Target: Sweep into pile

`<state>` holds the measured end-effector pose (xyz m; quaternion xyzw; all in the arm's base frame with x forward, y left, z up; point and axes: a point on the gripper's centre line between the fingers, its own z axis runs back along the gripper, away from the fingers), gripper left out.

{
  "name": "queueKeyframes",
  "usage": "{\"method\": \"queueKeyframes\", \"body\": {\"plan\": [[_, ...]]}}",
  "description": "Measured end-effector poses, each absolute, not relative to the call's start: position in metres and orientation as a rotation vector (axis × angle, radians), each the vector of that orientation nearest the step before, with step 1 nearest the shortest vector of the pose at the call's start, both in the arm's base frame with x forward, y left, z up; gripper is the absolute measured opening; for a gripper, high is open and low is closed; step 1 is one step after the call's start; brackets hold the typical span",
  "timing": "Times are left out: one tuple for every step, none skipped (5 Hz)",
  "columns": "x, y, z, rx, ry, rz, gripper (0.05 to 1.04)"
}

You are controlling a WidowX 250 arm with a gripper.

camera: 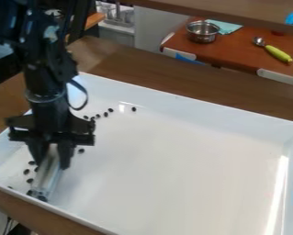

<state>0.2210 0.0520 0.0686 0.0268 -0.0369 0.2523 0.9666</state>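
My end effector was clamped on clear scraper, lower left of frame. Dark bits lay around its tip in white tray; more strung out above, toward frame's centre. Risks I judged: slanted scraper could ride over bits; fast stroke could scatter them; tray's near wall could trap some; short stroke could miss outermost.

Right and bottom edges crop the tray.

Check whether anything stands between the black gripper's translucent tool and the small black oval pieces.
Nothing visible does: the tool, held in the gripper, is right among several pieces in the white rectangular tray.
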Motion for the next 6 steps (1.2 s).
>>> {"method": "queueKeyframes", "body": {"plan": [[0.246, 0.022, 0.083, -0.066, -0.137, 0.498, 0.374], [0.271, 0.000, 0.091, -0.156, -0.148, 0.521, 0.374], [0.297, -0.012, 0.085, -0.181, -0.163, 0.570, 0.374], [0.314, -0.012, 0.081, -0.176, -0.205, 0.628, 0.374], [0.328, -0.009, 0.079, -0.168, -0.239, 0.659, 0.374], [0.337, -0.001, 0.074, -0.160, -0.251, 0.690, 0.374]]}}
